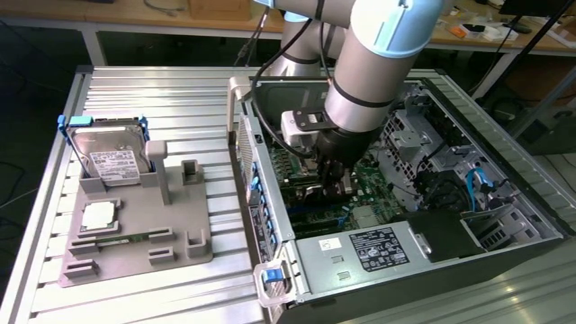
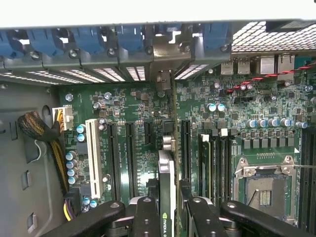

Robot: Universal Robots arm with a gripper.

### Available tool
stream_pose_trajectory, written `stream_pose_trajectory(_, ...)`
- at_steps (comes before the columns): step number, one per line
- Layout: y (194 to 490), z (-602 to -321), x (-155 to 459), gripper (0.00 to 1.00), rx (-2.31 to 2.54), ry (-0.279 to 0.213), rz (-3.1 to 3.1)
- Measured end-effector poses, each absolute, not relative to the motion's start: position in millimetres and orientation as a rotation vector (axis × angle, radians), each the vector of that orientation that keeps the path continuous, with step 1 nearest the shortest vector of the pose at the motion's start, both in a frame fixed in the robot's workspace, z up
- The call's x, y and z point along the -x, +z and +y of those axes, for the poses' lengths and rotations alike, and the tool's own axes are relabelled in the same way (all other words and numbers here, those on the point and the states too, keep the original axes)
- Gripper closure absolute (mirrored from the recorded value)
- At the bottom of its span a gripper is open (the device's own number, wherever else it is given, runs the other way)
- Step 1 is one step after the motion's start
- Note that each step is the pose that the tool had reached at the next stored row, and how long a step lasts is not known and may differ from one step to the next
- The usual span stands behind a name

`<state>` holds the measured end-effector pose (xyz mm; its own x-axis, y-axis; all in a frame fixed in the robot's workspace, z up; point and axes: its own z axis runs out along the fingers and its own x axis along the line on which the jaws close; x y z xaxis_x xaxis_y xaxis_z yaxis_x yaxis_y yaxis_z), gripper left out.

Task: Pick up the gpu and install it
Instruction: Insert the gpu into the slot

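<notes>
**Inspector:** What is held, and how?

**Assessor:** The gripper [image 2: 170,210] is noted as partly closed. Its fingers [image 2: 147,217] are pressed against both faces of the gpu [image 2: 167,180]. The card is gripped on edge, upright, low over the motherboard [image 2: 138,106].

**Inspector:** Where is the card placed?

**Assessor:** It is seen between the black expansion slots [image 2: 129,153] and the memory slots [image 2: 212,158], its length running toward the rear panel. Whether its connector edge has entered a slot cannot be told, as that edge is hidden beneath the card.

**Inspector:** What is judged necessary for good seating?

**Assessor:** The card should be held square to its slot and pressed straight down, evenly along its length and without tilt. The far end should be lined up with the gap among the blue retention clips [image 2: 89,39]. Side load on neighbouring components is to be avoided.

**Inspector:** And farther off?

**Assessor:** The arm is seen reaching into the open computer case [image 1: 405,270]. The hard drive [image 1: 112,162] and CPU chip [image 1: 97,214] rest on the grey tray [image 1: 135,236], well apart on the exterior view's left.
</notes>
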<state>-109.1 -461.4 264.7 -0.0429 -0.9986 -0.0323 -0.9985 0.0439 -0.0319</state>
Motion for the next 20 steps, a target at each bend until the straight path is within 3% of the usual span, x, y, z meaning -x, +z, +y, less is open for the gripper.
stream_pose_trajectory(20,261.4,-462.1,110.0,0.73,2.140,-0.003,2.240)
